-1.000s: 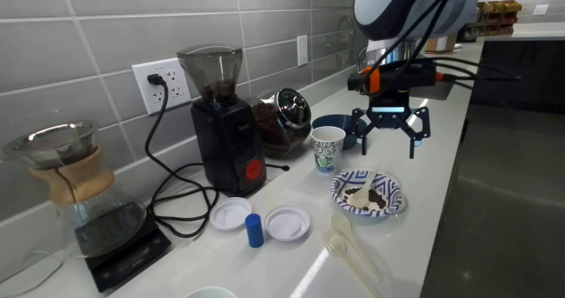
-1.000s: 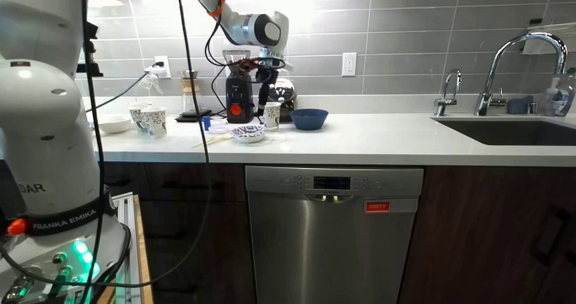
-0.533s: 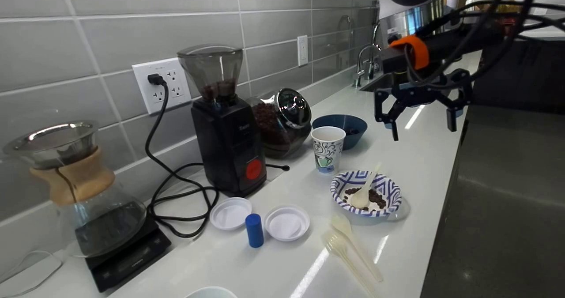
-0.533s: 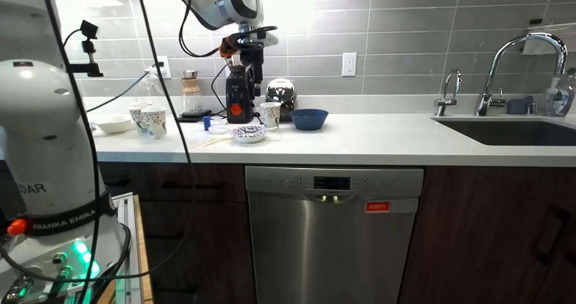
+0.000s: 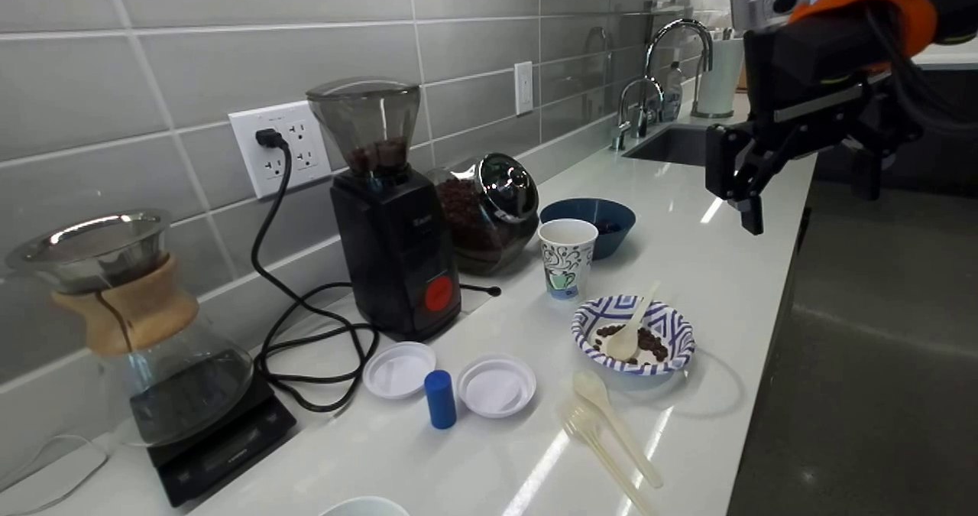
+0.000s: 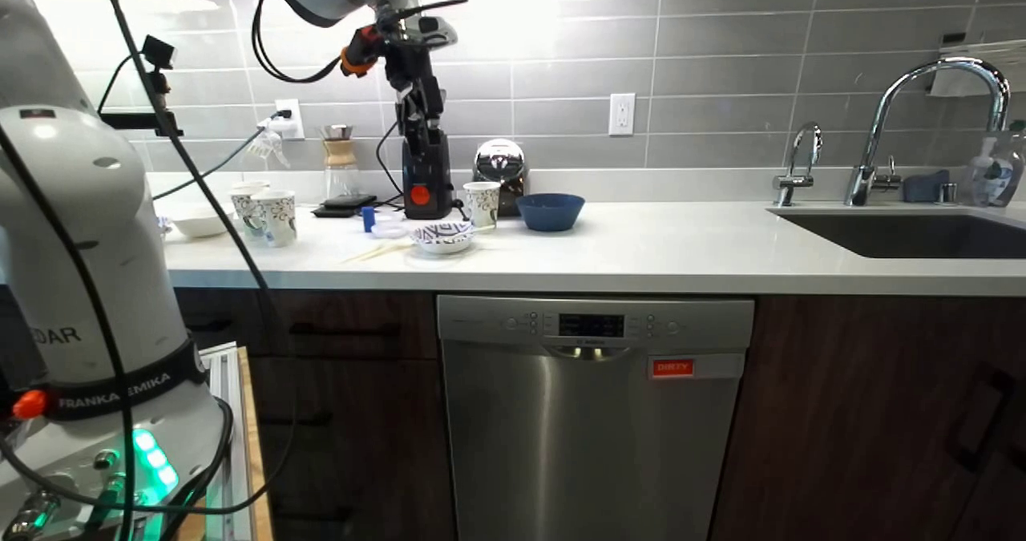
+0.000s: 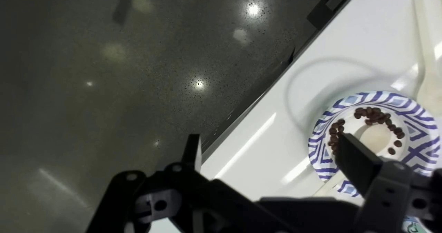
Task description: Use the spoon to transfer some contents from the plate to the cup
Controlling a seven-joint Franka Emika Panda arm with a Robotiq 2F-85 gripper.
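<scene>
The blue-and-white patterned plate (image 5: 584,325) sits on the counter and holds dark brown beans (image 5: 652,343). A pale spoon (image 5: 623,343) rests in it with its bowl among the beans and its handle over the rim. The white cup (image 5: 567,260) stands upright beside the plate; it also shows in an exterior view (image 6: 482,206) and barely at the wrist view's bottom corner (image 7: 412,226). My gripper (image 5: 810,199) is open and empty, raised above the counter's front-edge side. In the wrist view its fingers (image 7: 269,138) are wide apart, one overlapping the view of the plate (image 7: 426,122).
A loose spoon (image 5: 619,428) and a fork (image 5: 600,447) lie near the plate. Two white lids (image 5: 399,369), a blue cylinder (image 5: 441,400), a black grinder (image 5: 397,248), a glass jar (image 5: 481,214) and a dark blue bowl (image 5: 603,229) stand around. The counter edge (image 5: 764,363) is close.
My gripper has moved up and away from above the plate, toward the right in an exterior view and up and left in an exterior view. It stays open. Plate, spoon and cup have not moved.
</scene>
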